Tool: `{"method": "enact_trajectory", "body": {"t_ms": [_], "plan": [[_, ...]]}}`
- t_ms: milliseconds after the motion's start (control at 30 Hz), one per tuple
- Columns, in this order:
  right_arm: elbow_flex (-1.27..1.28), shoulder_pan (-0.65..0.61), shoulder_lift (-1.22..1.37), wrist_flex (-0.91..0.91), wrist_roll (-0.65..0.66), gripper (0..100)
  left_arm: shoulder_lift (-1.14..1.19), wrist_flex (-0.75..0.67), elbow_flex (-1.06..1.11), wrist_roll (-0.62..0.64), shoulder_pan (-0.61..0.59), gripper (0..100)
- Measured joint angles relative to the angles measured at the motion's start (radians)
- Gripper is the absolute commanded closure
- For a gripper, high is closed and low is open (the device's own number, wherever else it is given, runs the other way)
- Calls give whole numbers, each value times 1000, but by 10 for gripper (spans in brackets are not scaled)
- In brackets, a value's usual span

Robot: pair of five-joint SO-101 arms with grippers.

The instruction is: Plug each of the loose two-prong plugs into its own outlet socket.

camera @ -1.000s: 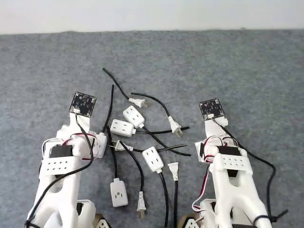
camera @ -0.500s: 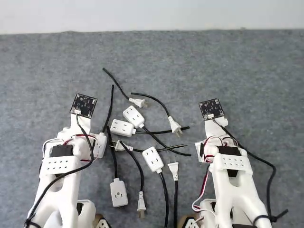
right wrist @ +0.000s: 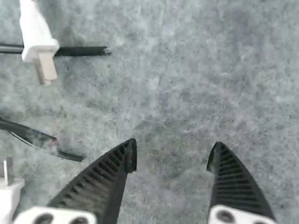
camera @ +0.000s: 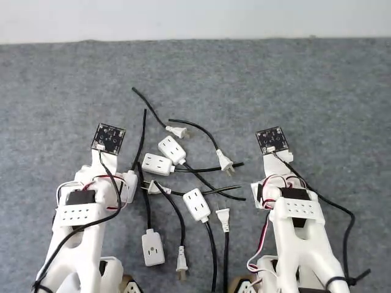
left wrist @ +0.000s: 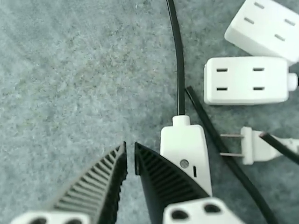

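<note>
Your left pincer, nearly closed and empty, sits nearest a white outlet socket, which lies lengthwise beside it; your right pincer is wide open, empty.

grey carpeted table, pale wall behind

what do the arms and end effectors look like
The left arm and right arm are white plastic with black cables and red wires, each carrying a small black square board. The left end effector and right end effector have black ribbed pointed fingers.
</note>
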Motion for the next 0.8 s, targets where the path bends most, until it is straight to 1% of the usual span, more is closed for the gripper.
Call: {"method": "enact_trajectory", "body": {"t_ms": [233,367,800], "plan": [[0,0,0,0,0,751,0,-3,0,0,0,963],[0,-23,0,0,0,751,0,-3,0,2,5,963],[0,-20,0,0,0,751,0,-3,0,2,8,963]]}}
